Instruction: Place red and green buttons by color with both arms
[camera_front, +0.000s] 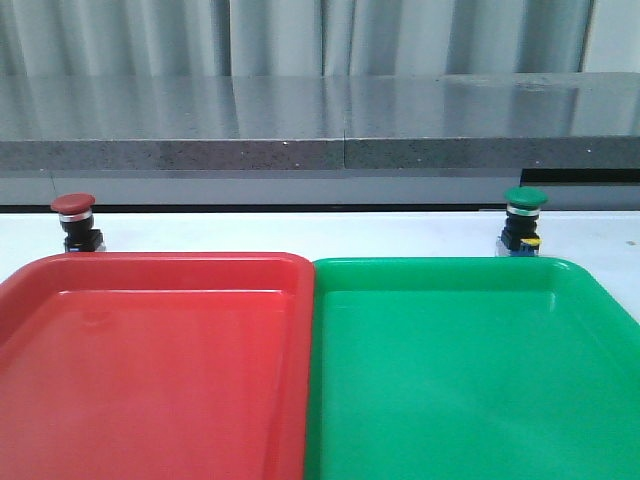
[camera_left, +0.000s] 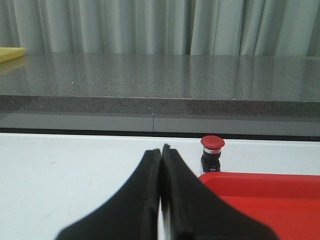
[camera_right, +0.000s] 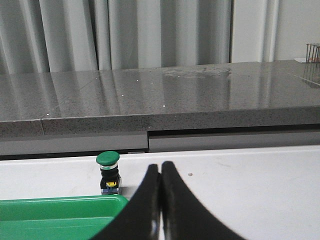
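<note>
The red button (camera_front: 75, 220) stands upright on the white table behind the red tray's far left corner; it also shows in the left wrist view (camera_left: 212, 153). The green button (camera_front: 523, 222), with a yellow tab, stands behind the green tray's far right part, and shows in the right wrist view (camera_right: 109, 171). My left gripper (camera_left: 161, 150) is shut and empty, short of and to the left of the red button. My right gripper (camera_right: 160, 167) is shut and empty, short of and to the right of the green button. Neither arm shows in the front view.
A red tray (camera_front: 60, 285) and a green tray (camera_front: 560, 285) lie side by side at the table's front, touching at the middle. A grey stone ledge (camera_front: 320, 140) runs along the back, with curtains behind. A yellow object (camera_left: 10, 53) sits on the ledge.
</note>
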